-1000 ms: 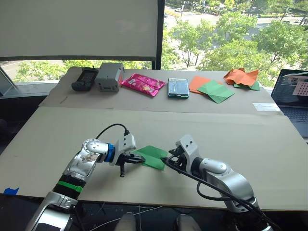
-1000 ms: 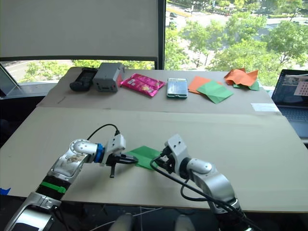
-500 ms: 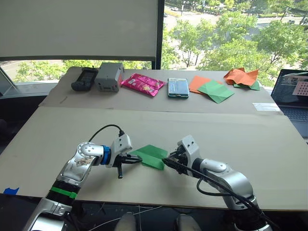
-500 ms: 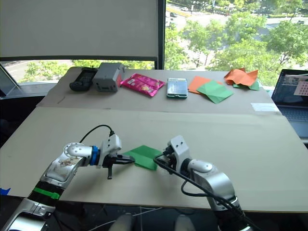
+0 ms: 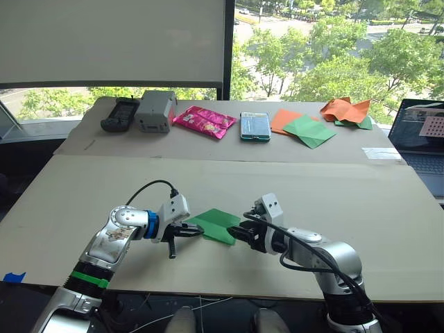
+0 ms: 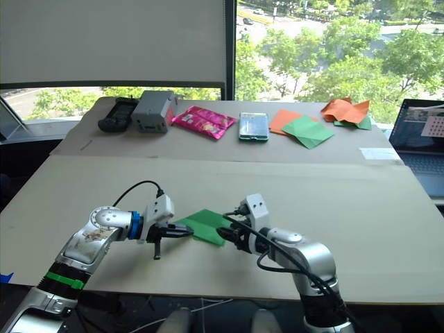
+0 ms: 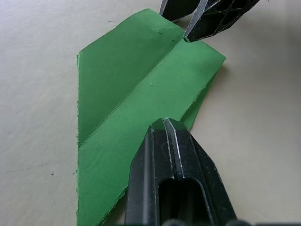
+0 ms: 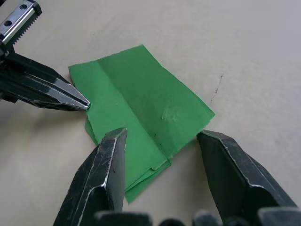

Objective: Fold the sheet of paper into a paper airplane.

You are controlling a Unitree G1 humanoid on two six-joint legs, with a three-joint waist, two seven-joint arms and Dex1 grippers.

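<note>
Both arms have shifted around the folded green paper

The left tool [image 5: 186,232] has drawn back a little toward the robot's left, its closed tips now at the left edge of the paper airplane [image 5: 215,225]. The right tool [image 5: 239,233] has swung lower and flatter onto the bench [image 5: 347,187], its fingers [image 8: 106,174] spread wide, straddling the paper's near end.

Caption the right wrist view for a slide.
Open right gripper straddles one end of the folded bright green paper airplane on the tan table; shut left gripper touches its left edge.
</note>
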